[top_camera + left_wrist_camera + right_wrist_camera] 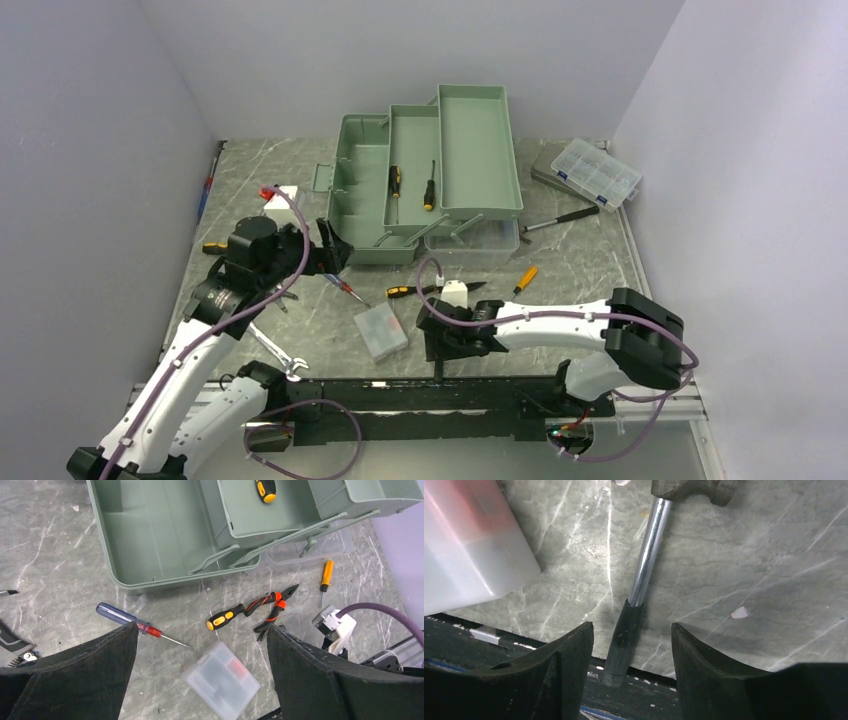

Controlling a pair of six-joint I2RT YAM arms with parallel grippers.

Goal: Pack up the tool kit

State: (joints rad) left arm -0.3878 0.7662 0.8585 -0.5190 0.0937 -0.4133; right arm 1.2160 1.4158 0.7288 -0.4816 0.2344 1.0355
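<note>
right gripper (630, 630) was open, astride hammer (647, 555) grip at near edge of desk (764, 565), not clamped | left gripper (202, 630) was wide open, empty, over left half

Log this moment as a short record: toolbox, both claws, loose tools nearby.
toolbox: green, open, trays fanned out, two screwdrivers in a tray
left claw: open, above the table near a blue-handled screwdriver
right claw: open, straddling the hammer grip, not closed on it
loose near toolbox: pliers, small clear case
</note>
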